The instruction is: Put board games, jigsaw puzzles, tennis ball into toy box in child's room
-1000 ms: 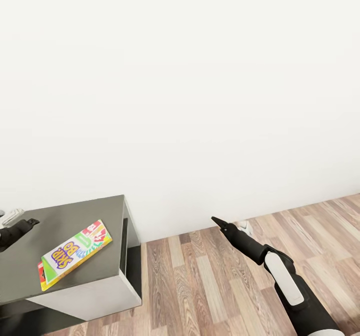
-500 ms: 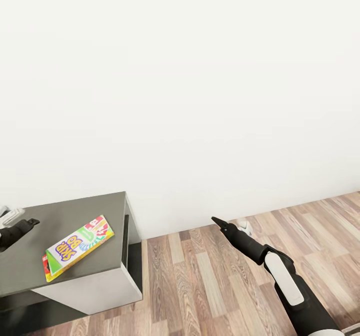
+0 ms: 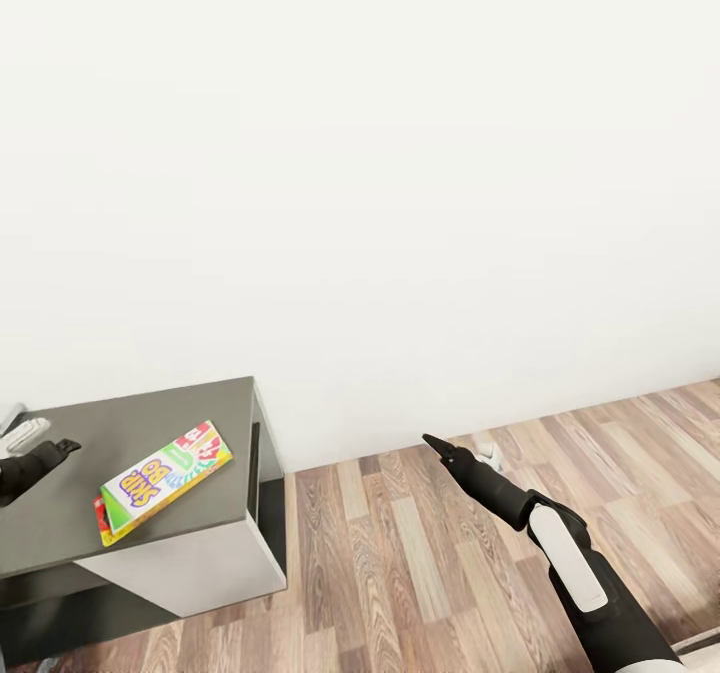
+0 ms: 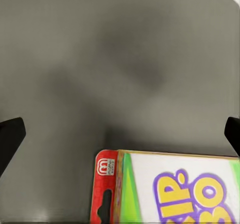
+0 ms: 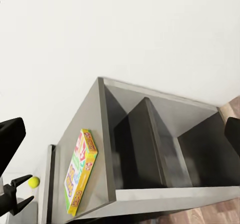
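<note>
A green-edged board game [image 3: 165, 481] lies flat at lower left on the dark-topped cabinet [image 3: 120, 423]. The left gripper [image 3: 30, 448] hovers beside it, jaws spread wide and empty. The right gripper [image 3: 440, 446] hangs over the wood floor [image 3: 420, 553], fingers parted, holding nothing.

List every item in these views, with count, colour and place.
green-edged board game: one, green, white and purple cover, lying flat on the cabinet top.
tennis ball: one, yellow-green, small in the right wrist view, beyond the cabinet; what it rests on cannot be told.
cabinet: one, dark grey top, pale sides, open dark compartments, against the wall.
wall: white, plain.
floor: wood planks, brown.
left end effector: black, open, over the cabinet top.
right end effector: black, open, above the floor.
</note>
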You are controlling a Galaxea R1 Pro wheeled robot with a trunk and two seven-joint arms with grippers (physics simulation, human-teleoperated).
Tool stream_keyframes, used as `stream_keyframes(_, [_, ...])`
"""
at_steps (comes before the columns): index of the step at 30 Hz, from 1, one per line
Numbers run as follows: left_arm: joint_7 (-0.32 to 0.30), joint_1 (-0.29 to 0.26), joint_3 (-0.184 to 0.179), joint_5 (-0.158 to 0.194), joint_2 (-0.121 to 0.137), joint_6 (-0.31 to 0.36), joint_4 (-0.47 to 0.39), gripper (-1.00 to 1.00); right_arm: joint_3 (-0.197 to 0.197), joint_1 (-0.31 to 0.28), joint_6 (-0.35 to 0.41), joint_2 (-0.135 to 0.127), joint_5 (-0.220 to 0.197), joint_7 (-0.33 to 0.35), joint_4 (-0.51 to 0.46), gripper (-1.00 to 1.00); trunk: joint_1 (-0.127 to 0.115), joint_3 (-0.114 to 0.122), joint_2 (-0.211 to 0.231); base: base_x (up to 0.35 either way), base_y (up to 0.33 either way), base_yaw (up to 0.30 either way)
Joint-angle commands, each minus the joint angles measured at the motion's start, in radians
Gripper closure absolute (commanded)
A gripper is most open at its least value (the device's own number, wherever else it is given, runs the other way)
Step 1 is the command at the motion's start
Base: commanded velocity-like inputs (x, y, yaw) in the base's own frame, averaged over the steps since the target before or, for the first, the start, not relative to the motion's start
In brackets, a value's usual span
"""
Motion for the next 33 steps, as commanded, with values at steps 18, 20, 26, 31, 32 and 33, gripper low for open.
stream_keyframes(18, [-0.171, -0.001, -0.002, 0.007, -0.001, 0.188, -0.044, -1.00, 0.001, -0.001, 0.002, -0.001, -0.004, -0.001, 0.001, -1.00, 0.000, -0.002, -0.002, -0.006, 0.000, 0.000])
stream_keyframes(20, [-0.175, -0.001, -0.002, 0.008, -0.002, 0.192, -0.044, -1.00, 0.001, -0.001, 0.002, -0.001, -0.004, -0.001, 0.002, -1.00, 0.000, -0.002, -0.002, 0.000, 0.000, 0.000])
stream_keyframes(26, [-0.176, -0.001, -0.002, 0.008, -0.001, 0.204, -0.043, -1.00, 0.001, -0.001, 0.002, -0.001, -0.004, -0.002, 0.004, -1.00, 0.000, -0.002, -0.002, 0.000, 0.000, 0.000])
stream_keyframes(31, [-0.176, -0.001, -0.002, 0.007, -0.002, 0.221, -0.042, -1.00, 0.000, -0.001, 0.002, -0.001, -0.004, -0.001, 0.004, -1.00, 0.000, -0.002, -0.002, 0.000, 0.000, 0.000])
stream_keyframes(32, [-0.176, -0.001, -0.002, 0.007, -0.001, 0.225, -0.041, -1.00, 0.000, -0.001, 0.002, -0.001, -0.004, -0.001, 0.004, -1.00, 0.000, -0.002, -0.002, 0.000, 0.000, 0.000])
stream_keyframes(33, [-0.176, -0.001, -0.001, 0.007, -0.001, 0.227, -0.041, -1.00, 0.000, -0.001, 0.002, -0.001, -0.004, -0.001, 0.004, -1.00, 0.000, -0.002, -0.002, 0.000, 0.000, 0.000])
